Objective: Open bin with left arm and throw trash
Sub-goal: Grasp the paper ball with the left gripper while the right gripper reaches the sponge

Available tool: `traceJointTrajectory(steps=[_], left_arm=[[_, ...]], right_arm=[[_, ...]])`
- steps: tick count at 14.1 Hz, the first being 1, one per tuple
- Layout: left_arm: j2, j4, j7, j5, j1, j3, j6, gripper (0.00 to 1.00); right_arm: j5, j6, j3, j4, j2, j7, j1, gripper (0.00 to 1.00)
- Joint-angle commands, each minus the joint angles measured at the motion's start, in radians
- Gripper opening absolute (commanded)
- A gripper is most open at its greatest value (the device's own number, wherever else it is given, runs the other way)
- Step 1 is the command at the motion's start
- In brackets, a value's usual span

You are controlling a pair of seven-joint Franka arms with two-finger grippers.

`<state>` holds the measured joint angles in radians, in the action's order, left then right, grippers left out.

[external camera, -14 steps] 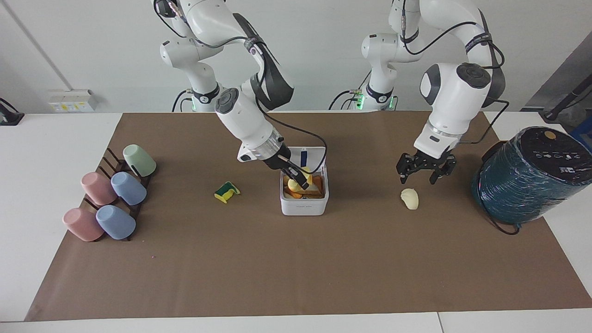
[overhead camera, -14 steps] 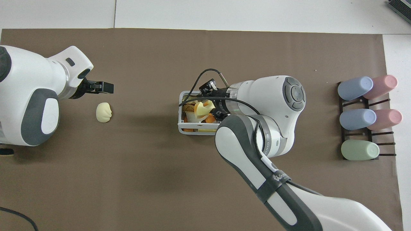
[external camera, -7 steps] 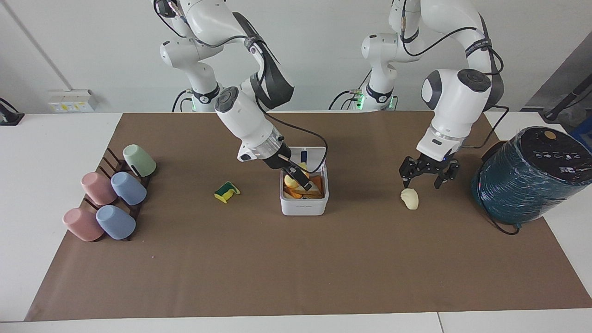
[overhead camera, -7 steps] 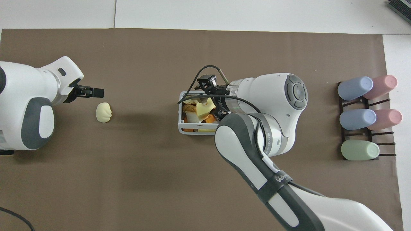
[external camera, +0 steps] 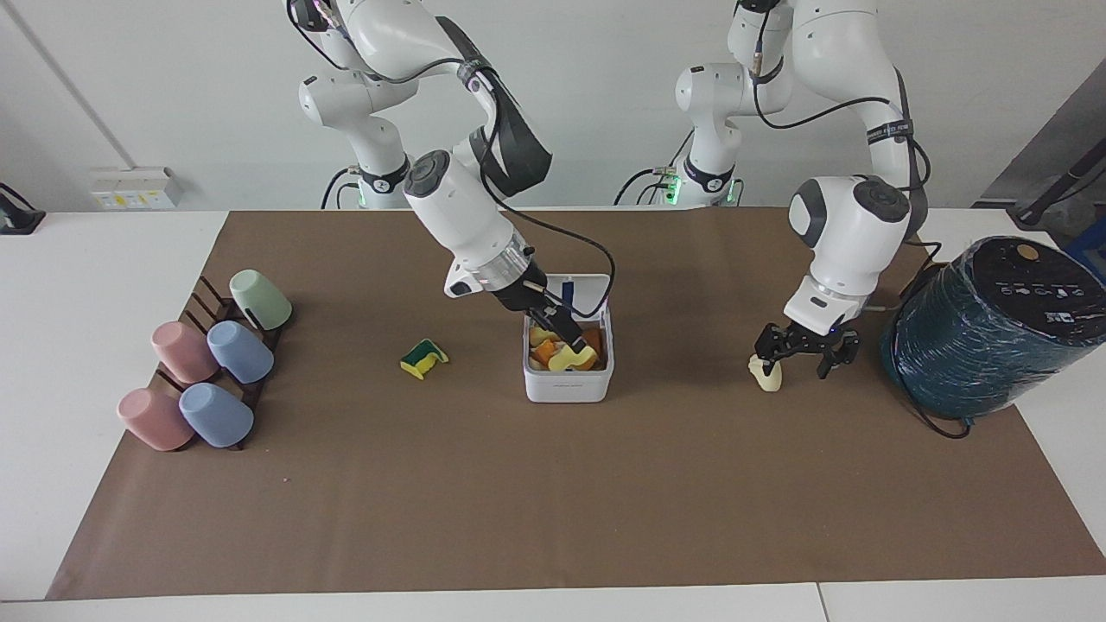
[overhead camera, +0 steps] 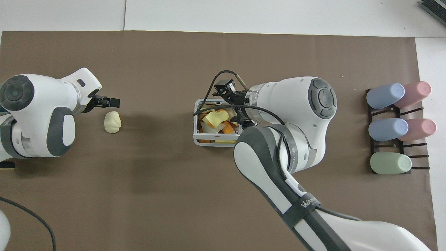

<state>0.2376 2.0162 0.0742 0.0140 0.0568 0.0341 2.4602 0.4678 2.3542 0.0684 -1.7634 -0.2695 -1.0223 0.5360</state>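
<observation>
Facing view: faint grey lettering runs along the front wall of the bin (external camera: 568, 380), too small to read. The bin is one white box at mid-table, its lid up on the side nearer the robots, holding orange and yellow scraps. The right gripper (external camera: 572, 339) hangs above it on a slanted forearm; whether its fingers are parted or closed I cannot tell. One green-and-yellow sponge bit (external camera: 423, 357) lies on the brown mat toward the right arm's end, well apart from the bin. One cream lump (external camera: 765, 372) lies toward the left arm's end. The left gripper (external camera: 800, 357) hangs nearly straight down, fingers spread – one fingertip at the lump, the other clear of it. Five cups (external camera: 213, 367) – two pink, two blue, one green – lie on a dark rack. One teal wrapped cylinder (external camera: 987, 330) stands at the left arm's end.

Overhead view: the right arm's dark band carries white lettering, not fully legible. Its gripper (overhead camera: 232, 115) covers part of the bin (overhead camera: 195, 122). The left gripper (overhead camera: 108, 102) shows just beside the cream lump (overhead camera: 113, 122).
</observation>
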Motion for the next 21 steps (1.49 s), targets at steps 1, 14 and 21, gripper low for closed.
traceJointTrajectory(steps=[1, 14, 21], left_arm=[[0.011, 0.016, 0.010, -0.012, -0.015, 0.009, 0.020, 1.00], [-0.070, 0.027, -0.088, 0.001, 0.001, 0.016, -0.154, 0.00], [-0.055, -0.281, -0.164, 0.182, 0.064, 0.049, -0.446, 0.00]], right_arm=[[-0.167, -0.088, -0.001, -0.018, 0.065, 0.071, -0.065, 1.00], [-0.232, 0.140, -0.001, -0.447, 0.098, 1.350, -0.274, 1.00], [-0.232, 0.157, -0.001, -0.487, 0.088, 1.360, -0.277, 0.00]])
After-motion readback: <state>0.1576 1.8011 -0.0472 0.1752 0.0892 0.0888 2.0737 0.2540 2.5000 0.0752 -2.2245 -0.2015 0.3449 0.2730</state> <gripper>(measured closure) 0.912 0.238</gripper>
